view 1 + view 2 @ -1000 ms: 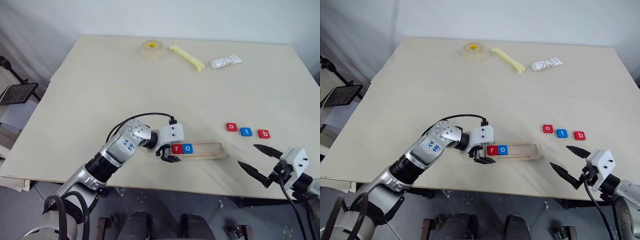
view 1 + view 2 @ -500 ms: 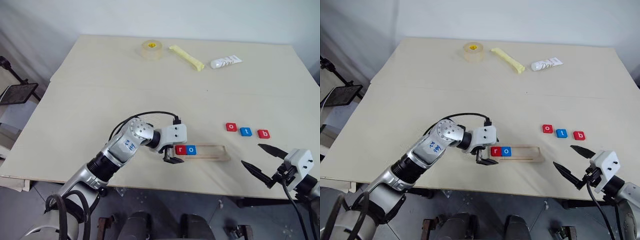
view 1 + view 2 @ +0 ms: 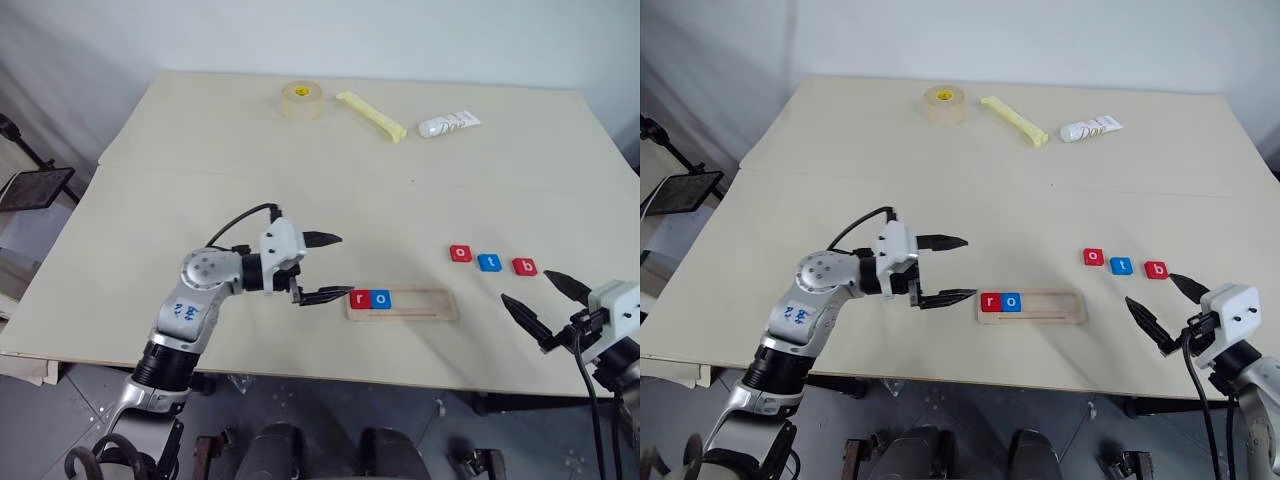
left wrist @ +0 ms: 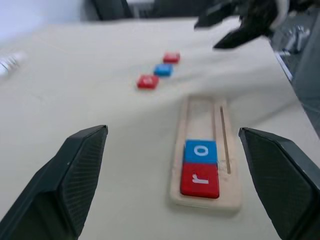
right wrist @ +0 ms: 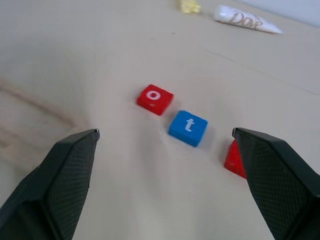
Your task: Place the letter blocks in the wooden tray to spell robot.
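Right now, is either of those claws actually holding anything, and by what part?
No. The left gripper is open beside the wooden tray, and the right gripper is open near the loose blocks; both are empty.

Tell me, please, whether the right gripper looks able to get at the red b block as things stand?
Probably yes: the right gripper is open beside the red b block, with only bare table between them.

The right gripper's two black fingers (image 5: 55, 185) stood wide apart over the pale counter (image 5: 90, 60). Between them lay a red o block (image 5: 155, 99), a blue t block (image 5: 188, 128) just beside it, and a partly hidden red block (image 5: 234, 160). A white tube (image 5: 245, 20) lay farther off.
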